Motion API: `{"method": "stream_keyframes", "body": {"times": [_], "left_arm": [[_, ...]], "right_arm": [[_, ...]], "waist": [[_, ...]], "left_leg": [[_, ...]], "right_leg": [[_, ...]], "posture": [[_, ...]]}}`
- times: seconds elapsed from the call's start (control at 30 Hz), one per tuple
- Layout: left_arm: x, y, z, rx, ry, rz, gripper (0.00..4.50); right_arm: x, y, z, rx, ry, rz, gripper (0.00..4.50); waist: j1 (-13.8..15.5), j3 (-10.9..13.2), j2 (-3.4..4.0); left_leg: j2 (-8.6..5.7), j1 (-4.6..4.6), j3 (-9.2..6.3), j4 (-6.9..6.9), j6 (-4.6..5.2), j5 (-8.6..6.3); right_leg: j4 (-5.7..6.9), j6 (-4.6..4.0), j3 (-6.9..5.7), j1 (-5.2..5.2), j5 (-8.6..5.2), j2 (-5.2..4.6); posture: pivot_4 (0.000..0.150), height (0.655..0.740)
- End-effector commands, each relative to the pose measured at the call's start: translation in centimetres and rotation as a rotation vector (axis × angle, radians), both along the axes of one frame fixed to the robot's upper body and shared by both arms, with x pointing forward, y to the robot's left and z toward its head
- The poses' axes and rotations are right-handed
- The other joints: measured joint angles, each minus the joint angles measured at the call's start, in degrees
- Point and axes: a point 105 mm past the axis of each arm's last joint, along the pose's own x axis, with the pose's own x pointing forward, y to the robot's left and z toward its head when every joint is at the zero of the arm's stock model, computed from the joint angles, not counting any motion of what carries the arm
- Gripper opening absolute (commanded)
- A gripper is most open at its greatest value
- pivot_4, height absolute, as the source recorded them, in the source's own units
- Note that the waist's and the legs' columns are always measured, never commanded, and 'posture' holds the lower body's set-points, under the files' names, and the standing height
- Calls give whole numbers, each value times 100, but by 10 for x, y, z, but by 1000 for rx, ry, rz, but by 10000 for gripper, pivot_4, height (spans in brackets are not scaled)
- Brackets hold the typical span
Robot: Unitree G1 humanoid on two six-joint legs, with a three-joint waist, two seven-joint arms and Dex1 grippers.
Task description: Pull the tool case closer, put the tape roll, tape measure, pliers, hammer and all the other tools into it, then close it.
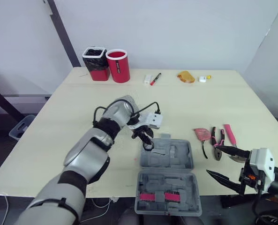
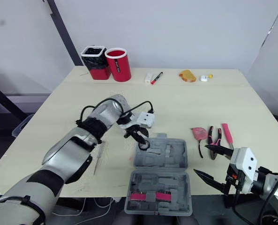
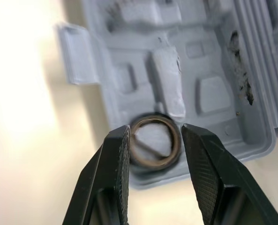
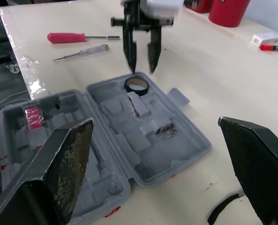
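Centre frame, the left tool (image 3: 153, 131) hangs spread just above the tape roll (image 3: 150, 164), which lies in the open tool case's (image 1: 169, 159) upper-left corner. Lower right, the right tool (image 1: 212, 160) gapes wide near the bench's (image 1: 59, 131) front edge.

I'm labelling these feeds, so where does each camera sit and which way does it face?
Head eyes: on the head, facing forward-down over the table, tool case, left gripper and right gripper.
Left wrist: on the left arm, along its fingers, down at the tape roll.
Right wrist: on the right arm, between its fingers, across the tool case.
Both wrists share the tape roll.
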Motion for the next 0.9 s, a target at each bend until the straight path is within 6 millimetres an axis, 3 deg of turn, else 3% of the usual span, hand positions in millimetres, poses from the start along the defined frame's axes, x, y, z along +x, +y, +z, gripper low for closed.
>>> {"method": "stream_keyframes", "body": {"times": [0.03, 0.17, 0.3, 0.67, 0.9], "left_arm": [[-7, -1, 17, -233, -27, 38, 18338], [-19, 8, 15, -456, 22, 136, 18338], [-20, 11, 9, -583, -52, 220, 18338], [-18, 9, -33, -604, -123, 354, 18338], [-18, 7, -49, -576, -133, 362, 18338]], "right_arm": [[-1, 5, 6, 6, -36, 23, 45000], [4, 5, 4, 12, -43, 26, 45000], [7, 7, 1, 20, -40, 37, 45000], [12, 6, -5, 29, -29, 51, 45000], [9, 5, -7, 27, -23, 49, 45000]], "waist": [[-28, -1, 2], [-12, -1, 2], [45, -1, 2], [35, -3, 3], [35, -3, 3]], "left_leg": [[2, 2, 1, 0, 0, 0], [3, 4, 2, 1, 0, 0], [3, 4, 1, 4, 0, 0], [0, 9, 5, 6, 0, 0], [0, 9, 5, 6, 0, 0]], "right_leg": [[1, 0, 2, 0, 0, 0], [5, 1, 0, 1, 1, -1], [6, 2, -1, 3, 1, -1], [7, 3, 1, 7, 2, -1], [7, 3, 0, 6, 2, -1]], "posture": [[1500, 7400], [1500, 7400], [1500, 7400], [1500, 7400], [1500, 7400]]}}
